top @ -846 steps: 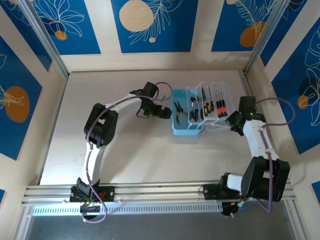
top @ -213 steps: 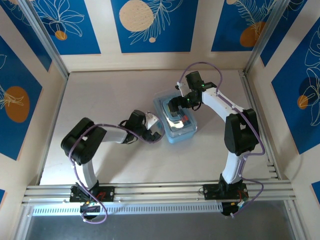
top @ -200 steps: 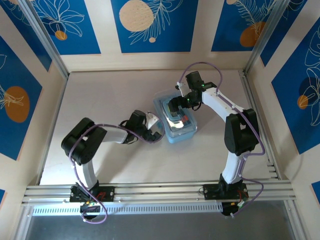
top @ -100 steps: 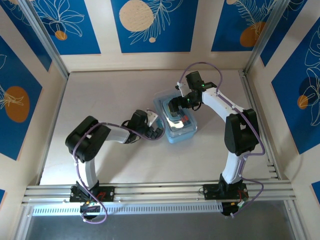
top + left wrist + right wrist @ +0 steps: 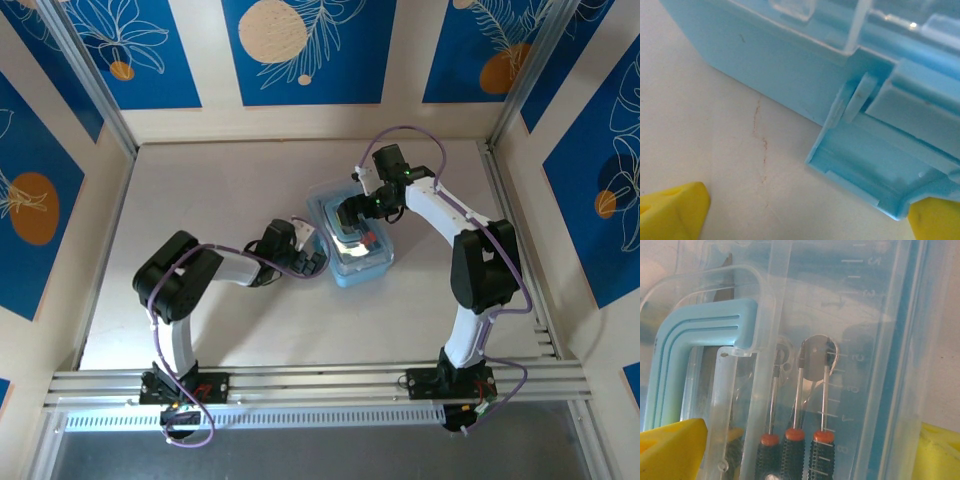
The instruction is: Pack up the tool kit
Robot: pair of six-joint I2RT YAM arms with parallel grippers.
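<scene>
Well, the case (image 5: 360, 262) lay with its long axis running away from my bases and a little askew, its clear lid (image 5: 880, 340) down. My left claw (image 5: 312, 262) sat low just beside the case's left long wall, toward its near end. Its fingers (image 5: 672, 210) were spread wide, with nothing between them but bare table (image 5: 715, 150). Straight ahead of that claw, close to one fingertip, a hinged latch (image 5: 865, 175) hung out from the wall, seemingly unfastened: a thin, glossy, light-blue plastic flap with a raised rim. My right claw (image 5: 352, 212) was over the far half of the lid, also wide open and gripping nothing; whether it touched the lid I could not tell. Through that hard, see-through plastic I saw the screwdrivers (image 5: 795, 450), slim steel shanks with ribbed red-and-black grips, lying side by side next to a rounded, grooved, light-blue handle (image 5: 700, 335). I judged that snapping the latch up was what remained. That fell to my left claw, which was nearer and faced it squarely, while the right could hold the lid down.
</scene>
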